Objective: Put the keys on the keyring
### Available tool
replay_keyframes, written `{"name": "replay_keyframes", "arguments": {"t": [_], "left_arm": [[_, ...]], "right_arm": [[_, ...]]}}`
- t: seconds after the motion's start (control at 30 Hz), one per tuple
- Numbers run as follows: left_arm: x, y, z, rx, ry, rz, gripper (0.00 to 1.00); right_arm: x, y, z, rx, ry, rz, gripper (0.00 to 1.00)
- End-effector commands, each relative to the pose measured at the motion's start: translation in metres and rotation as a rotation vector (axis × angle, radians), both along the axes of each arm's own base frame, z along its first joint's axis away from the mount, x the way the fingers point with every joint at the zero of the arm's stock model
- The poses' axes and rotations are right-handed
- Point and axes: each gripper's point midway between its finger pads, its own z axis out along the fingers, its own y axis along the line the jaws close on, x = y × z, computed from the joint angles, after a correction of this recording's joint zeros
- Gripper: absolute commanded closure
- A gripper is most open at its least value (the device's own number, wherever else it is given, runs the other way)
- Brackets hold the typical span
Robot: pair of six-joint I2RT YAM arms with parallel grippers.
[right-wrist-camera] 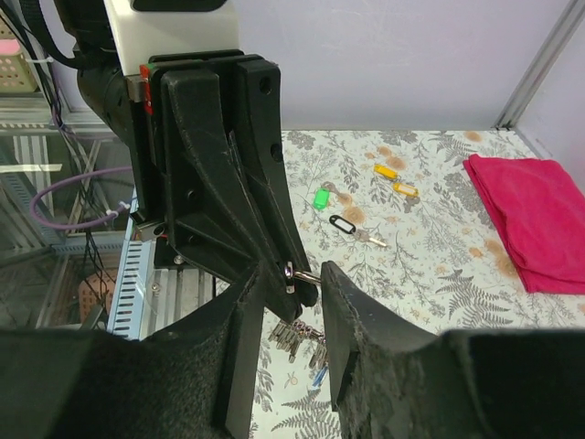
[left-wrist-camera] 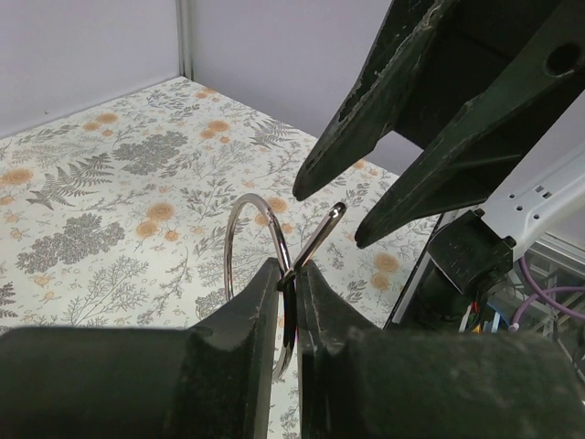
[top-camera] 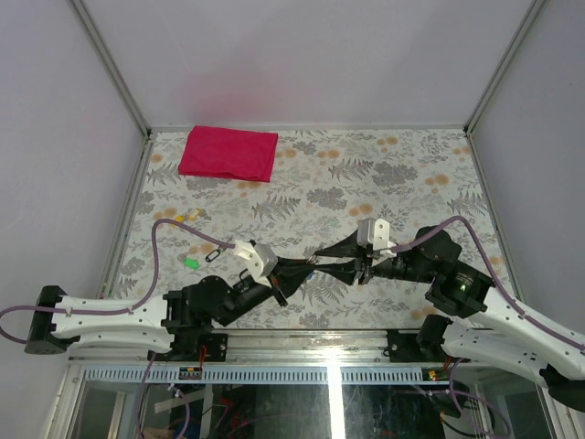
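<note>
With the left gripper clamped on the keyring in mid-air and the right gripper gaping around its lifted wire end, keys below, needed a slow, centred pinch to avoid slipping.

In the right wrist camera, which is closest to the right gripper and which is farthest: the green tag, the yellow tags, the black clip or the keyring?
1. keyring, at the right gripper fingertips.
2. black clip, straight ahead.
3. green tag, just beyond it, slightly left.
4. yellow tags, farthest back, to the right.
</note>
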Motion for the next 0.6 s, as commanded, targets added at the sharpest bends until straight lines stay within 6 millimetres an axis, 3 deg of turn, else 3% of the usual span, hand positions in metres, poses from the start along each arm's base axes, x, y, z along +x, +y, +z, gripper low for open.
{"name": "replay_keyframes", "arguments": {"t": [0.0, 0.2, 0.5, 0.57], "left_arm": [[0.003, 0.004, 0.033, -0.117, -0.004, 0.028, 0.99], [0.003, 0.004, 0.034, -0.11, -0.004, 0.029, 0.99], [0.003, 0.003, 0.039, -0.117, -0.006, 0.027, 0.98], [0.003, 0.003, 0.039, -0.116, -0.008, 0.026, 0.97]], "right_arm": [[0.0, 0.003, 0.021, 0.072, -0.024, 0.01, 0.65], [0.0, 0.005, 0.017, 0.064, -0.016, 0.017, 0.76], [0.001, 0.007, 0.01, 0.044, -0.006, 0.017, 0.77], [0.001, 0.007, 0.009, 0.04, 0.0, 0.016, 0.82]]}}
